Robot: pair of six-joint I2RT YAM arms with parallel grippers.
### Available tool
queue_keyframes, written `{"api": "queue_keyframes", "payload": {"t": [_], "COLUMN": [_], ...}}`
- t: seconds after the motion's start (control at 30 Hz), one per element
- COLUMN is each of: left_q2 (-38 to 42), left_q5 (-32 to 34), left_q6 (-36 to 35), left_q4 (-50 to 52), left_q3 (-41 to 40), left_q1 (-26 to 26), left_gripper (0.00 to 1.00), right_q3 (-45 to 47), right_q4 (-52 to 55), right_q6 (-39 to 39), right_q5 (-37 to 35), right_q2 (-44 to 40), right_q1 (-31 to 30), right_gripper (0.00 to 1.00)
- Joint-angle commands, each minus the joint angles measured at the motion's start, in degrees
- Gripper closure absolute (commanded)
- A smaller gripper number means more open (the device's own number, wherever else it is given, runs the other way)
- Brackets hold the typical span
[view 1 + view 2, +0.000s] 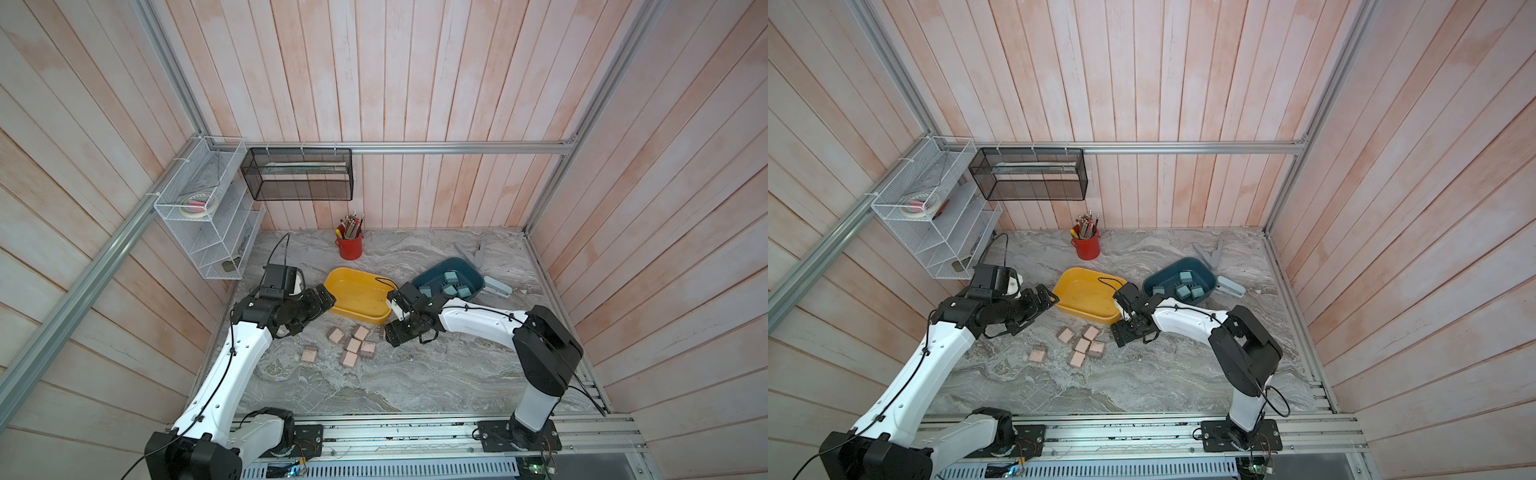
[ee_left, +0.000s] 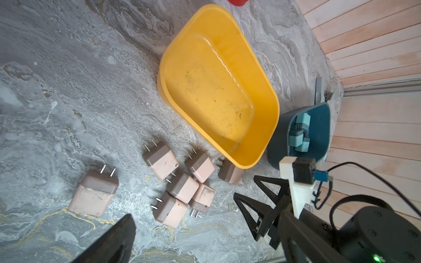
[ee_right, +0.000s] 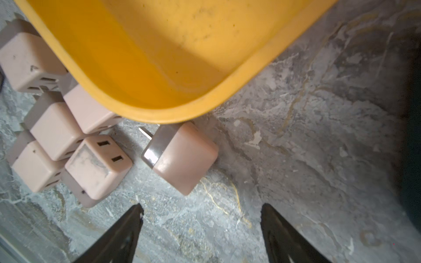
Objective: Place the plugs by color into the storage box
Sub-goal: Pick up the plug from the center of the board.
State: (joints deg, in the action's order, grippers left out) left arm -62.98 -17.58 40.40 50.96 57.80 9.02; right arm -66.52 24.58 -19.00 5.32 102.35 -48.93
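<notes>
Several pale pink plugs [image 1: 353, 345] lie bunched on the marble table in front of the yellow storage box [image 1: 357, 295], which holds nothing. One more pink plug [image 3: 182, 159] lies against that box's near corner. My right gripper [image 3: 202, 208] hovers low just short of this plug, open, nothing between its fingers; it also shows in a top view [image 1: 390, 336]. The dark blue storage box [image 1: 467, 270] holds several teal plugs [image 1: 450, 277]. My left gripper [image 1: 327, 300] hangs open and empty at the yellow box's left end. Both of its fingers [image 2: 118, 236] show in the left wrist view.
A red cup of pencils [image 1: 349, 245] stands at the back. A pale blue-grey stapler-like thing [image 1: 496, 286] lies right of the blue box, with grey pieces [image 1: 471, 251] behind it. A white wire rack [image 1: 208, 216] and a black mesh basket [image 1: 299, 174] hang on the walls.
</notes>
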Motion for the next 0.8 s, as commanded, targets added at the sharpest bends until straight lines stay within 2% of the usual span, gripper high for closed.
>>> {"api": "queue_keyframes", "payload": {"t": [0.0, 0.33, 0.77], "left_q2": [2.5, 5.52, 9.55], "left_q5": [-2.32, 2.9, 1.24], "left_q6": [2.6, -3.05, 0.0], "left_q4": [-0.7, 7.78, 6.4], "left_q3": [-4.04, -2.85, -7.95], "left_q1": [-0.05, 0.09, 0.05], "left_gripper": [0.0, 0.0, 0.0], "right_q3": [0.92, 1.97, 2.91], "right_q4": [-8.93, -17.16, -18.29], "right_q6": [1.23, 4.88, 2.76], "right_q5": [0.39, -2.33, 1.99], "right_q2": [1.2, 6.04, 6.06], "right_q1": [0.14, -0.1, -1.84], "right_gripper": [0.16, 0.17, 0.27]}}
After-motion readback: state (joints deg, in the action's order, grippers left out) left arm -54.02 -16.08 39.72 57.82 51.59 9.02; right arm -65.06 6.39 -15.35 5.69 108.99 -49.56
